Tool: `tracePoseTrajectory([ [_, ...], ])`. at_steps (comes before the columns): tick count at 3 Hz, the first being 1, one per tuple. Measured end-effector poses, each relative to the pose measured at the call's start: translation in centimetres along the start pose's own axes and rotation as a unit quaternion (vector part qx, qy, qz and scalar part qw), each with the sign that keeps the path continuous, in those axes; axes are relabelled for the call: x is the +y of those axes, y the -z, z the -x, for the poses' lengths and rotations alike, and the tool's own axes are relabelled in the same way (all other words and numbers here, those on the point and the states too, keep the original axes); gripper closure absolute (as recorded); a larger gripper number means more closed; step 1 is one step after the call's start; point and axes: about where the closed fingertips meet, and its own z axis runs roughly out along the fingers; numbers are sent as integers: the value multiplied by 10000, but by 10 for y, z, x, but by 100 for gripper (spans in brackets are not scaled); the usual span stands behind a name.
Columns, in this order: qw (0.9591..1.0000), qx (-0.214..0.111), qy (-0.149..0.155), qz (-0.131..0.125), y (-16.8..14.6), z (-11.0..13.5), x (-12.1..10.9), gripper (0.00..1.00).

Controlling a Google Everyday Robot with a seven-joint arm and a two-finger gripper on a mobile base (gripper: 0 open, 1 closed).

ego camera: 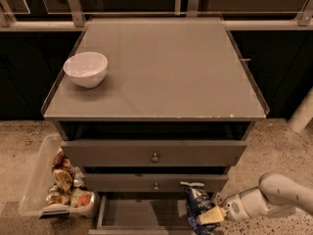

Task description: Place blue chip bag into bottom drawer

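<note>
The blue chip bag (196, 206) is dark navy with a white crimped top end and stands upright over the right part of the open bottom drawer (139, 214). The drawer is pulled out at the foot of the grey cabinet and shows a flat grey floor. My gripper (209, 216) comes in from the lower right on a white arm (274, 199). Its pale fingertips are closed on the bag's lower right side. The bag's bottom is cut off by the frame edge.
Two upper grey drawers with round knobs (155, 157) are slightly open above. A white bowl (86, 69) sits on the cabinet top (166, 67) at left. A clear plastic bin (44, 185) of crumpled snack wrappers stands on the speckled floor left of the cabinet.
</note>
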Motion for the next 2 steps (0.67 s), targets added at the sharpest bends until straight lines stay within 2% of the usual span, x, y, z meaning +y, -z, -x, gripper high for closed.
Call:
tracePoseTrajectory([
  [1,9978,-389,-530,61,-24,-1,-47,100],
  [2,9935,-623,-936,179,-47,-1,-85,100],
])
